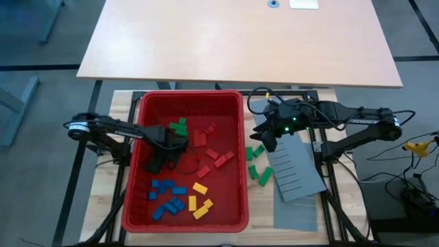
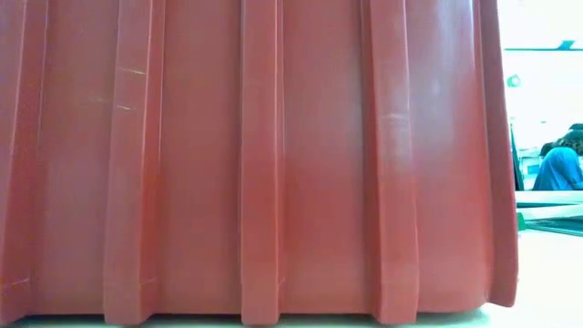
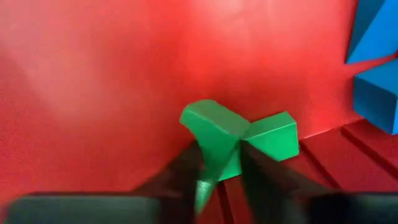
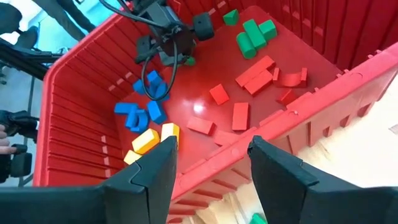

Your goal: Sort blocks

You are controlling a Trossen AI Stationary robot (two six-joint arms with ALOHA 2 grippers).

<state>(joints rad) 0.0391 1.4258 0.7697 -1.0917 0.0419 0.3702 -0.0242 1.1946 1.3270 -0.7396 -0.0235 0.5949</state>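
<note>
In the red bin (image 1: 134,171) the blocks lie in colour groups: green (image 1: 178,127), red (image 1: 212,147), blue (image 1: 167,195), yellow (image 1: 200,200). More green blocks (image 1: 257,152) lie on the table to the right of the bin. My left gripper (image 1: 158,163) reaches into the bin's left half and is shut on a green block (image 3: 214,134). A second green block (image 3: 273,134) sits right against that one. My right gripper (image 4: 211,168) hovers open above the bin's right rim (image 4: 280,118), touching nothing. My left gripper pinches the green block between its two fingers (image 3: 186,171), which grip its lower part (image 3: 217,165). The other green block touches it on one side. The frames leave unclear whether the held block rests on the bin floor or hangs clear.
A grey slotted panel (image 1: 295,168) lies on the table right of the bin, beside the loose green blocks. The low view is filled by the bin's ribbed wall (image 2: 273,164); a person (image 2: 560,169) sits far behind. A large tan tabletop (image 1: 240,41) stands beyond the bin.
</note>
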